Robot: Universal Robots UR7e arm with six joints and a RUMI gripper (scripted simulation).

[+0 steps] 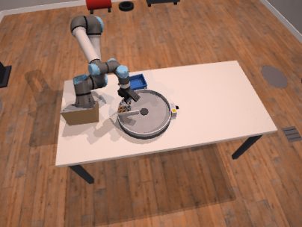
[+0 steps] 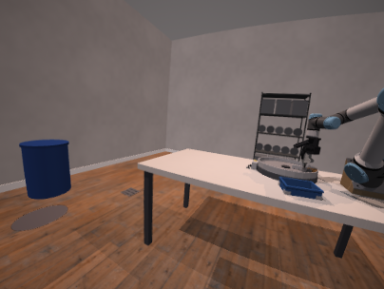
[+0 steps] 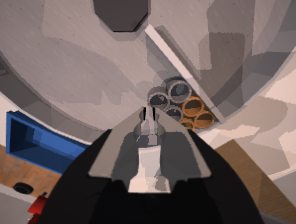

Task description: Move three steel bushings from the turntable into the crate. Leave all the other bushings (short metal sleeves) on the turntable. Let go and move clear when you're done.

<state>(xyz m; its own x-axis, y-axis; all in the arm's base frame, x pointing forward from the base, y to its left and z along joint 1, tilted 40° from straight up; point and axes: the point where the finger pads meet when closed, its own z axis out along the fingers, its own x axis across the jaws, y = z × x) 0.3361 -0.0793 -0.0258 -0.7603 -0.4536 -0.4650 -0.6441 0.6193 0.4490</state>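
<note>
Bushings (image 3: 172,100) clustered on turntable (image 3: 60,75); crate (image 3: 30,145) seemingly unfilled.

grey steel bushings (image 3: 172,95) just ahead of the pale grey fingers, orange-brown bushings (image 3: 196,112) beside them to the right, grey turntable (image 3: 75,75) beneath, blue crate (image 3: 35,142) off left, white table (image 1: 209,97), brown plank floor (image 1: 187,33)

Dull steel bushings (image 3: 169,95) (others coppery), matt turntable (image 3: 75,70)
</note>
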